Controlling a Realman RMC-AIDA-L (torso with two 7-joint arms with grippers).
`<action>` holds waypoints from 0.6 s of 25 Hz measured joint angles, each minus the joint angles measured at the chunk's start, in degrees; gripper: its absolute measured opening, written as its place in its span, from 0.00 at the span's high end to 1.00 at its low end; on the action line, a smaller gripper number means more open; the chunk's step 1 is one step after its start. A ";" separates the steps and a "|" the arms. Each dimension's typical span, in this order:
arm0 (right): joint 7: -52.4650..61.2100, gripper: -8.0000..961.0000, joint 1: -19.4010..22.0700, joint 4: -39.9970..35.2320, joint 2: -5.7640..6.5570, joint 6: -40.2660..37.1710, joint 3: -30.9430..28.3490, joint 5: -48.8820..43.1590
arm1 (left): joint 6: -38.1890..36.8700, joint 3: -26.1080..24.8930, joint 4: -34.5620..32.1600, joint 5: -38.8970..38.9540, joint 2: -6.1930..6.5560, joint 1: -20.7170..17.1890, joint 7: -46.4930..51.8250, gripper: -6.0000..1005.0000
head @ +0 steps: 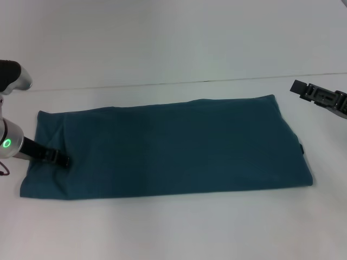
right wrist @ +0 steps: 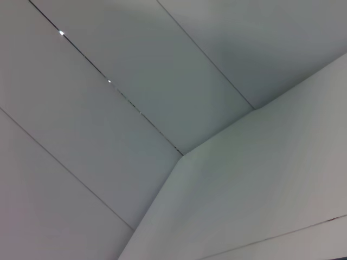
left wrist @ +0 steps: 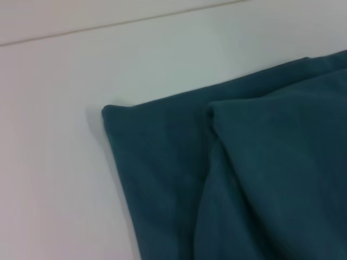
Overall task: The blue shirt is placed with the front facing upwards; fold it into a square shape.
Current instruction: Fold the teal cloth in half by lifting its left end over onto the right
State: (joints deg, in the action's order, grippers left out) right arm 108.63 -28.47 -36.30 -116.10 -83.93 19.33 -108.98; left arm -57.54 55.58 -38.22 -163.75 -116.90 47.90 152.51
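Looking across the white table (head: pixel 173 233), we see the large dark teal-blue cotton shirt (head: pixel 173 149) lying mid-table as a long flat band, plain side up, likely awaiting crosswise folds. Our left gripper (head: pixel 60 159) rests on its left end; finger state we cannot tell. Our right gripper (head: pixel 303 89) hovers far right, apart.

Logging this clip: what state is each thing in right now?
Shirt: folded into a long flat band on the table, lettering hidden, not yet square.
Left tool: low at the shirt's left end, on the cloth; grip unclear.
Right tool: raised, clear of the shirt, past its right end.
Table: white, bears the shirt.
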 joint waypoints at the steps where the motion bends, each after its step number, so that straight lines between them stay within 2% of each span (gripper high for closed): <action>1: 0.00 0.22 0.00 0.00 0.00 0.00 0.00 0.00 | -0.09 0.00 0.00 0.00 -0.02 0.07 0.00 0.31; 11: 0.00 0.22 0.00 0.00 0.16 -0.02 0.00 0.07 | -0.98 0.68 -1.10 0.02 -0.17 0.65 0.25 0.31; 15: -0.08 0.22 0.00 0.00 0.18 -0.07 0.00 0.09 | -0.82 0.30 -3.44 -0.02 0.13 -0.46 0.73 0.31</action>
State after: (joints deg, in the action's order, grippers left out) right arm 108.55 -28.48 -36.30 -115.92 -84.00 19.33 -108.89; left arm -58.36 55.88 -41.65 -163.77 -116.77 47.44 153.23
